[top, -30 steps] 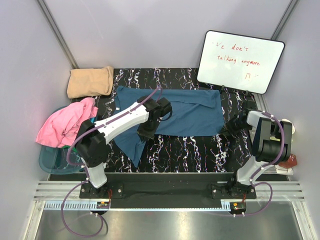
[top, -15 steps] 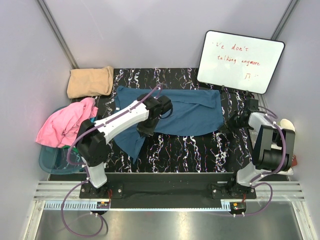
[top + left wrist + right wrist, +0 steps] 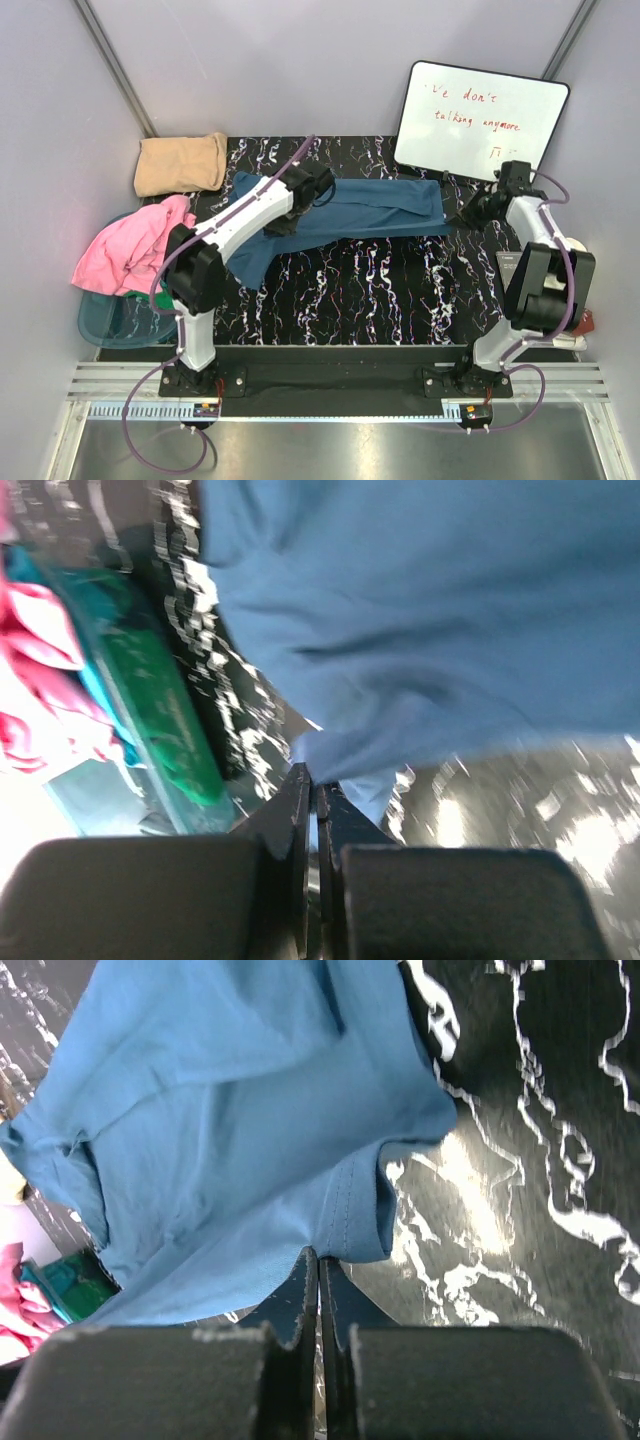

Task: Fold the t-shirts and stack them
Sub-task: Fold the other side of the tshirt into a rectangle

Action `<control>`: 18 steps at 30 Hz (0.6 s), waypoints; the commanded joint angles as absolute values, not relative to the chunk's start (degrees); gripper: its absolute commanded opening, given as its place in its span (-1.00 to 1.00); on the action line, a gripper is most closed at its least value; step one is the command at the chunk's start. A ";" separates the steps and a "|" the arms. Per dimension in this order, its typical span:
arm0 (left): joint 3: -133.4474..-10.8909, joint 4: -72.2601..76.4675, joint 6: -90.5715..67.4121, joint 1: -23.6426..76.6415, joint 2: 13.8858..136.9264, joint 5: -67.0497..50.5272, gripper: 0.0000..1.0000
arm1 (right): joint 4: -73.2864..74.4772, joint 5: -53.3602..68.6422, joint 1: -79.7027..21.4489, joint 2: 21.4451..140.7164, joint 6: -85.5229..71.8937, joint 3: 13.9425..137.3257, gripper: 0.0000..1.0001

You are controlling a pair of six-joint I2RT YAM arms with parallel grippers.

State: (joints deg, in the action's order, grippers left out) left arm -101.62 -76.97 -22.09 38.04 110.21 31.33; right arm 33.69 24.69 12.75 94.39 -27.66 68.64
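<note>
At the near edge, the two arms are rising from their bases and reaching away over the black marbled table (image 3: pixel 380 300).

To the near left, a teal basket (image 3: pixel 105 318) is sitting on the table at its left edge, and a pink t-shirt (image 3: pixel 130 250) is spilling loosely over its rim.

Farther in, the blue t-shirt (image 3: pixel 360 208) is lying stretched as a wide band across the table from left to right. Its left part is trailing down toward the near side in a narrowing flap.

The left gripper (image 3: pixel 313 772) is holding up the left part of this shirt. Its fingers are pressed tightly together, and in the left wrist view they are pinching a small fold of blue cloth at the shirt's edge; that view is blurred.

The right gripper (image 3: pixel 318 1256) is meeting the shirt at its right end, near the table's right side. Its fingers are also squeezed together, nipping the stitched hem of the blue cloth, and the cloth is bunching into soft wrinkles beyond the fingertips.

At the far left corner, a tan t-shirt (image 3: pixel 181 163) is resting folded in a neat bundle, well apart from the blue one.

At the far right, a whiteboard (image 3: pixel 480 120) with red handwriting is leaning against the wall.
</note>
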 commanded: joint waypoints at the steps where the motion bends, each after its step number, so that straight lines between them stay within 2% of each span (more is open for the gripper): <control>1: -107.12 -88.59 -20.66 34.63 114.16 40.33 -1.00 | 34.81 24.00 12.83 100.71 -26.19 73.29 -1.00; 10: -122.24 -88.51 -19.16 31.55 124.45 43.94 -1.00 | 33.13 25.92 12.22 111.35 -25.76 82.43 -1.00; 18: -122.69 -84.55 -16.26 31.29 129.63 53.26 -1.00 | 33.22 28.74 9.76 120.49 -25.31 91.93 -0.99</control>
